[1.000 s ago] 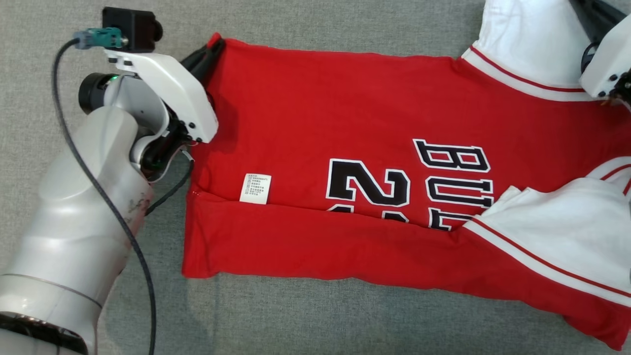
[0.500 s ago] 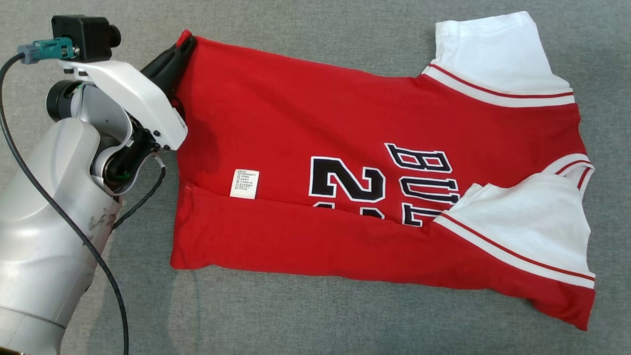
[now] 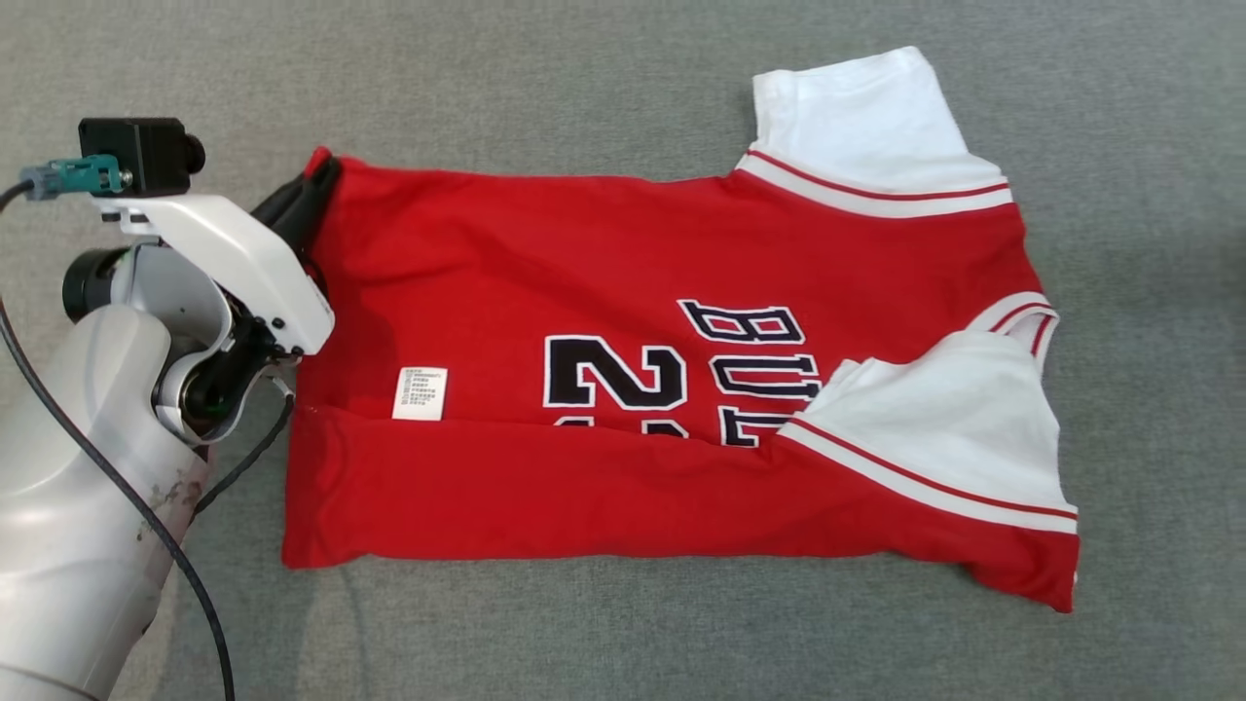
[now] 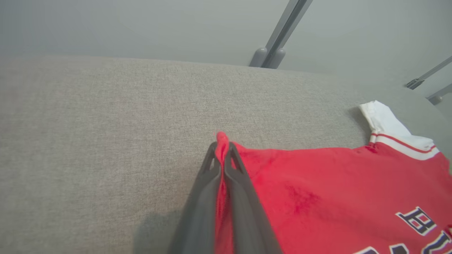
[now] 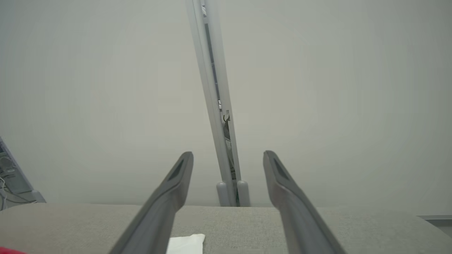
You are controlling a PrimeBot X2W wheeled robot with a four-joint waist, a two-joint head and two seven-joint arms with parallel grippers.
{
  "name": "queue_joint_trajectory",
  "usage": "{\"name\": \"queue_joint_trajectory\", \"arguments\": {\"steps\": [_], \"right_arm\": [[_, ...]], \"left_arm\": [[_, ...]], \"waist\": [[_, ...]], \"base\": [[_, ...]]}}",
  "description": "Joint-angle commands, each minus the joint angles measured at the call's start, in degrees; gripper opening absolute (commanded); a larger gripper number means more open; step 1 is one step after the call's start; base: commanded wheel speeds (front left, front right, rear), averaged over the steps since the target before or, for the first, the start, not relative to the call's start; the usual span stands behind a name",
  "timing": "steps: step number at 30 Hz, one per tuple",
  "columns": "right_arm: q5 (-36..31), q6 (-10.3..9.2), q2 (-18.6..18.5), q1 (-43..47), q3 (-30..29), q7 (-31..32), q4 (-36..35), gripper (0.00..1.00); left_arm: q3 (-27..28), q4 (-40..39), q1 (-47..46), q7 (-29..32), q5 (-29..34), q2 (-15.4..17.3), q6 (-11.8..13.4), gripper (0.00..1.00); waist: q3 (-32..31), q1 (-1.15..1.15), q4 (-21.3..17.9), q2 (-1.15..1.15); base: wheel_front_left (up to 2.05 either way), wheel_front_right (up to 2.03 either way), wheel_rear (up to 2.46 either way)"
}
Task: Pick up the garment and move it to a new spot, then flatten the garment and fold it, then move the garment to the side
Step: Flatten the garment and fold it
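I see left gripper (image 4: 220, 145) clamped on garment (image 3: 506, 253) far hem corner. Garment lies flat on grey cushion (image 3: 623, 643), near edge folded over. Right gripper (image 5: 227, 155) spread wide, empty; white patch (image 5: 186, 244) below, probably sleeve.

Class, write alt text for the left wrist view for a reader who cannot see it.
The left tool is shut on a corner of the red jersey, which lies on a grey fabric surface. Its white sleeve shows at the right.

Pale forearm (image 3: 68, 545) (scuffed), black cable (image 3: 206, 623), dark claw (image 3: 327, 167)
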Motion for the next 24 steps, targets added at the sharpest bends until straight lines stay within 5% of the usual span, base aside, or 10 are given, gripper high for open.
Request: {"name": "queue_joint_trajectory", "arguments": {"steps": [1, 12, 24], "right_arm": [[-2.7, 0.03, 1.2, 3.1, -2.3, -0.4, -1.5, 1.00], [-17.6, 0.03, 18.6, 26.5, -18.1, 9.3, -24.6, 1.00], [-20.5, 0.03, 24.1, 29.9, -20.7, 15.6, -32.2, 1.00]], "left_arm": [[0.3, 0.4, 0.9, 0.1, -0.2, 0.7, 0.3, 0.00], [0.5, 2.3, 3.5, 0.5, -1.6, 1.5, 0.2, 0.00], [-0.1, 4.1, 2.8, 0.8, -2.0, 0.7, -0.5, 0.00]], "waist": [[-0.8, 0.00, -1.0, 0.00], [-2.2, 0.00, -3.0, 0.00], [-2.3, 0.00, -2.8, 0.00]], "base": [[0.00, 0.00, 0.00], [0.00, 0.00, 0.00], [0.00, 0.00, 0.00]]}}
